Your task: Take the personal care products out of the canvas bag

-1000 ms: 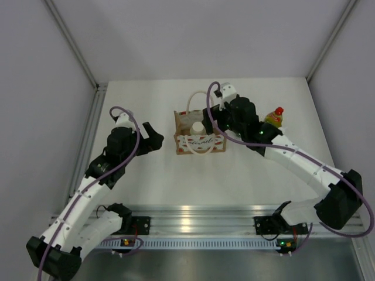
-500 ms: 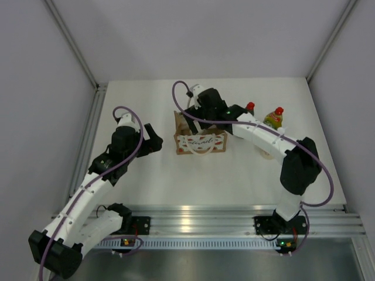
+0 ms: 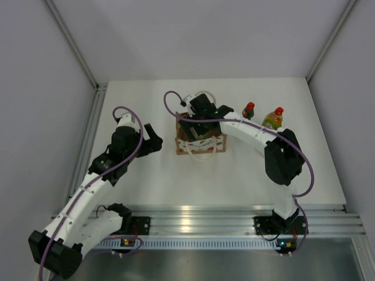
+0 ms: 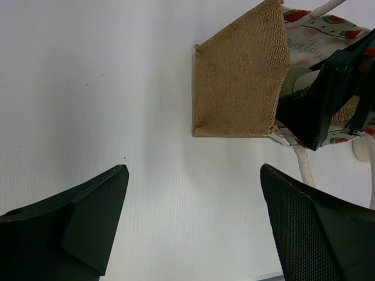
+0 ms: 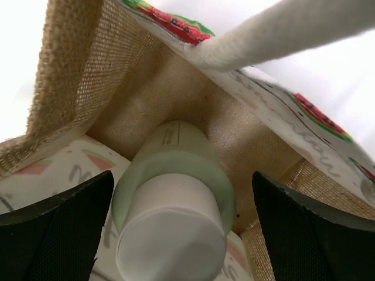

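Note:
The canvas bag [image 3: 202, 142] stands mid-table, white lettered front toward me. My right gripper [image 3: 197, 122] reaches down into its mouth, open. In the right wrist view its fingers [image 5: 54, 233] flank a pale cylinder with a white cap [image 5: 173, 218] standing inside the bag [image 5: 88, 82], without touching it. The dark green bottle with red cap [image 3: 248, 110] and the yellow-green bottle with red cap [image 3: 273, 119] stand on the table right of the bag. The cream bottle is partly in view. My left gripper [image 3: 153, 139] is open and empty, left of the bag [image 4: 240, 79].
A cream rope handle [image 5: 281, 29] crosses above the right gripper, and another loop [image 3: 202, 156] lies in front of the bag. White walls enclose the table on three sides. A metal rail [image 3: 193, 213] runs along the near edge.
My right arm has swung left and lowered its gripper into the bag's mouth. The dark green bottle has come into view behind it. The left arm has barely moved.

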{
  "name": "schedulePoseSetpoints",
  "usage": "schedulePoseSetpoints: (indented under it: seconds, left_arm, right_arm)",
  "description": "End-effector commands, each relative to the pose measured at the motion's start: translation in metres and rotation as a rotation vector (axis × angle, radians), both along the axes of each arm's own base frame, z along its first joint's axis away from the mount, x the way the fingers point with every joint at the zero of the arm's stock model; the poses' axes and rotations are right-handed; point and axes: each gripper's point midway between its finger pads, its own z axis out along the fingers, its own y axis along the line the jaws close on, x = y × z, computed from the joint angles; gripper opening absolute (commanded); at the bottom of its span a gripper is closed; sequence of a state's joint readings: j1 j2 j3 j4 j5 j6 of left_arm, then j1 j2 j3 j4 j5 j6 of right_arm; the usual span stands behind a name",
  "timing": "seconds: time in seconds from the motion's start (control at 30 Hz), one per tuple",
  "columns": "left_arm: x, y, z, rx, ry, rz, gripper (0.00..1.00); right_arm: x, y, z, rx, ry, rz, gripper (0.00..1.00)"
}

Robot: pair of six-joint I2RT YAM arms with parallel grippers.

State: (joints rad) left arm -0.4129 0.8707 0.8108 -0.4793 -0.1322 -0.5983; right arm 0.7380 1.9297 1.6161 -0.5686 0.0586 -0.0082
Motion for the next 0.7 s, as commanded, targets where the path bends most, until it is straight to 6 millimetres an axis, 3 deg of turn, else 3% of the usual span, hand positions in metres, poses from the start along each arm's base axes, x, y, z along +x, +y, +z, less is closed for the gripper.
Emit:
schedulePoseSetpoints:
  seconds: [0.0, 0.23, 0.47, 0.53, 0.67]
  left_arm:
    - [0.003, 0.001, 0.007, 0.001, -0.032, 0.006, 0.98]
    - [0.004, 0.001, 0.006, 0.002, -0.029, 0.008, 0.98]
    - [0.005, 0.000, 0.006, 0.003, -0.032, 0.004, 0.98]
    - [0.005, 0.001, 0.007, 0.002, -0.034, 0.005, 0.98]
    - [0.005, 0.001, 0.006, 0.003, -0.032, 0.005, 0.98]
  right_arm:
    - [-0.005, 0.007, -0.002, -0.026, 0.022, 0.022, 0.97]
    - [0.002, 0.009, -0.015, -0.045, 0.039, 0.008, 0.90]
    - [0.002, 0.008, -0.018, -0.026, 0.067, -0.041, 0.71]
    - [0.002, 0.008, -0.015, -0.020, 0.064, -0.043, 0.63]
    - [0.006, 0.009, -0.005, -0.010, 0.038, -0.047, 0.34]
